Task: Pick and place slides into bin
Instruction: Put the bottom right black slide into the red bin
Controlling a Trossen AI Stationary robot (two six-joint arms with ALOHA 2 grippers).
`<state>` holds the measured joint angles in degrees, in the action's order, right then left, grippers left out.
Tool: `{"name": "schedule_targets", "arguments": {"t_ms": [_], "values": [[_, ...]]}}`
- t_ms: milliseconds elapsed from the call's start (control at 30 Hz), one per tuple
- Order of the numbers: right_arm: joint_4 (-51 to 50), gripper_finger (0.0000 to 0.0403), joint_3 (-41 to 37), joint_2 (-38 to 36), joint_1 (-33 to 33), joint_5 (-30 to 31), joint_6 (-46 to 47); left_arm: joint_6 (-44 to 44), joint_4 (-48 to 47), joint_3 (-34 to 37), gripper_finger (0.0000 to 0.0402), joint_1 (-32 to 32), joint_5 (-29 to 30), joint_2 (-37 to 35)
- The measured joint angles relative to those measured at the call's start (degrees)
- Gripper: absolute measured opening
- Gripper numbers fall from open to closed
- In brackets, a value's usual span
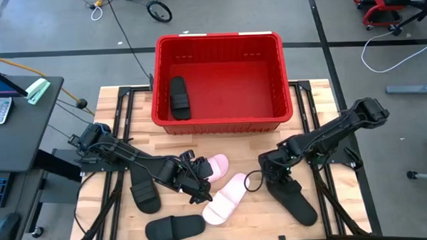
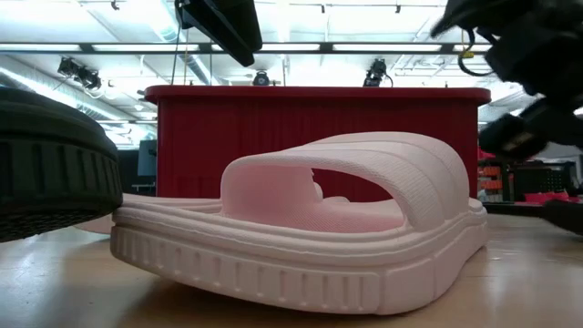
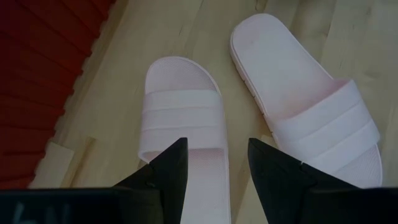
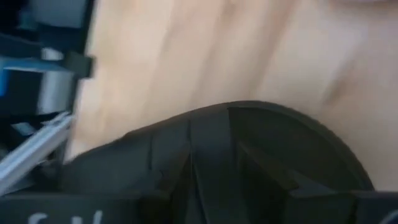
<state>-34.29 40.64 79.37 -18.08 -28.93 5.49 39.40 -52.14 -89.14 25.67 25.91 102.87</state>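
Note:
The red bin (image 1: pixel 220 118) stands at the table's far middle with one black slide (image 1: pixel 178 98) lying inside it. Two pale pink slides lie side by side on the table, one nearer the bin (image 1: pixel 216 165) (image 3: pixel 183 112) and one nearer the front edge (image 1: pixel 225 198) (image 3: pixel 305 93) (image 2: pixel 310 237). My left gripper (image 1: pixel 196 179) (image 3: pixel 214 158) is open, with its fingers well above the pink slide nearer the bin. My right gripper (image 1: pixel 274 171) is low over the far end of a black slide (image 1: pixel 291 199) (image 4: pixel 236 149) on the table's right. My left gripper comes slanting down from the table's left, along the pink slide nearer the bin, with both fingers high above the slide. The fingers do not touch it.
Two more black slides lie on the table, one under the left arm (image 1: pixel 145 194) and one by the front edge (image 1: pixel 174 226) (image 2: pixel 50 164). A loose black cable loop (image 1: pixel 253 181) lies between the front pink slide and the right gripper. Bare wood shows in front of the bin.

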Motion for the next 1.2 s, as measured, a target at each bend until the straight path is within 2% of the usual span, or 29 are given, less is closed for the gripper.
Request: {"name": "schedule_targets", "arguments": {"t_ms": [200,300,467,633,800,1000,1100,1200], "values": [[-0.12,0.0132,0.00,2.52,-0.08,-4.98,3.60,0.00,0.00,0.00,0.0172,0.00,0.00,0.00],[0.02,0.0132,0.00,2.06,-0.11,-5.44,3.48,-0.04,0.00,0.00,0.0172,0.00,0.02,0.00],[1.23,0.0132,0.00,0.69,-0.11,-4.48,-1.78,-0.09,0.00,0.00,0.0172,0.00,0.02,0.00],[1.39,0.0132,0.00,3.42,-0.12,-6.76,-2.15,-0.04,0.00,0.00,0.0172,0.28,-0.09,0.00],[1.75,0.0132,0.02,5.23,-0.18,-6.58,-4.10,-0.20,0.03,0.00,0.0172,0.33,-0.22,-0.02],[1.81,0.0132,0.02,5.29,-0.26,-9.13,-0.27,-0.20,0.07,0.00,0.0172,0.33,-0.22,-0.02],[1.67,0.0123,0.02,5.27,-0.66,-11.74,1.96,-0.17,0.10,0.00,0.0172,0.33,-0.22,-0.02],[1.78,0.0098,0.02,5.27,-1.08,-14.10,1.00,-0.17,0.11,0.00,0.0172,0.33,-0.22,-0.02]]}}
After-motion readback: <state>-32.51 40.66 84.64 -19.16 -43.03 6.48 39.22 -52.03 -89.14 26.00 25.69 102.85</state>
